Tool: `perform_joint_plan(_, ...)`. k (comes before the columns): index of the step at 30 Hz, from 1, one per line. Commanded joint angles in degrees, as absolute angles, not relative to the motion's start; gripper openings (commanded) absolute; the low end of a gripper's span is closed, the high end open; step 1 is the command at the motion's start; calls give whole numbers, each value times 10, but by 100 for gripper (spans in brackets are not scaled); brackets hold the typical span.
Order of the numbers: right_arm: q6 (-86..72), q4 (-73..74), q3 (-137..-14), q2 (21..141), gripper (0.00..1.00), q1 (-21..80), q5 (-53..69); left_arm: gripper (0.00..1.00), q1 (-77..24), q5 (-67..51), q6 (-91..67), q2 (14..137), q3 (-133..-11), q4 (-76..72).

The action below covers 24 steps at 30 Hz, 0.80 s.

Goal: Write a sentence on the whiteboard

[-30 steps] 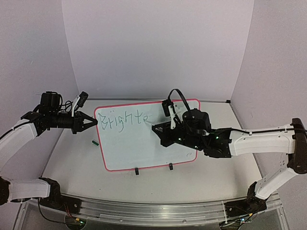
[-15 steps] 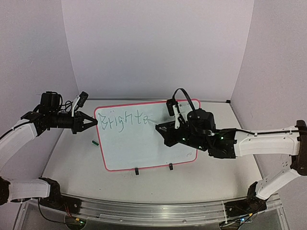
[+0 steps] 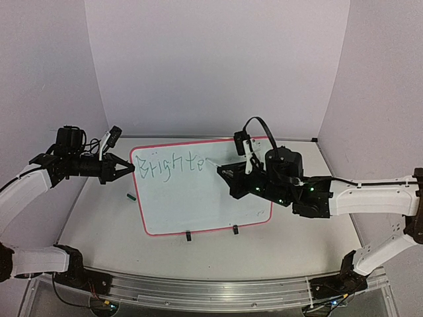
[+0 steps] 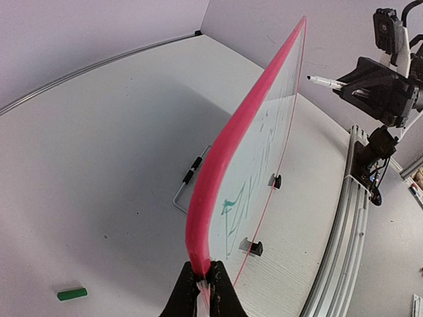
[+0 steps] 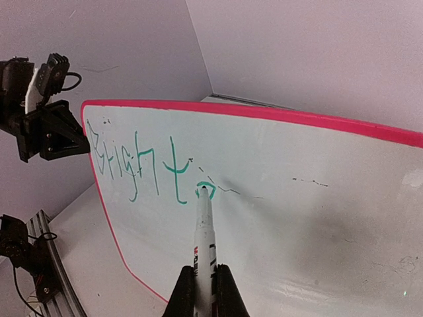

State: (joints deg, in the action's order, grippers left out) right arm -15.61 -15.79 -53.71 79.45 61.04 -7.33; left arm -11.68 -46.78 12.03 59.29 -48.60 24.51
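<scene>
The whiteboard (image 3: 198,198), white with a red-pink frame, stands tilted on the table on two black clips. Green letters of the sentence (image 3: 173,162) read "Brighte" along its top; they also show in the right wrist view (image 5: 142,168). My left gripper (image 4: 203,281) is shut on the board's red edge (image 4: 218,165) at its upper left corner (image 3: 132,166). My right gripper (image 5: 205,290) is shut on a white marker (image 5: 203,231). The marker's tip is held off the board near the last green letter (image 5: 205,191). In the top view the right gripper (image 3: 232,173) is over the board's upper right part.
A small green cap (image 4: 71,294) lies on the table left of the board, also in the top view (image 3: 131,196). A wire stand (image 4: 188,181) sits behind the board. The metal rail (image 3: 211,290) runs along the near edge. Faint grey smudges (image 5: 310,181) mark the board.
</scene>
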Motion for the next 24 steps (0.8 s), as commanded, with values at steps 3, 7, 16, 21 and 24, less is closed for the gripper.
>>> perform_joint_plan(3,-134,-169,-573,816,0,609,-94,0,-124,-454,137,605,-483,269)
perform_joint_plan(7,-130,-169,-583,825,0,608,-101,0,-125,-454,137,605,-483,268)
perform_joint_plan(16,-133,-164,-591,839,0,607,-114,0,-125,-454,137,606,-483,268)
perform_joint_plan(21,-140,-163,-577,825,0,606,-126,0,-124,-454,137,607,-483,269)
perform_joint_plan(24,-144,-162,-566,814,0,606,-131,0,-124,-454,136,606,-483,269)
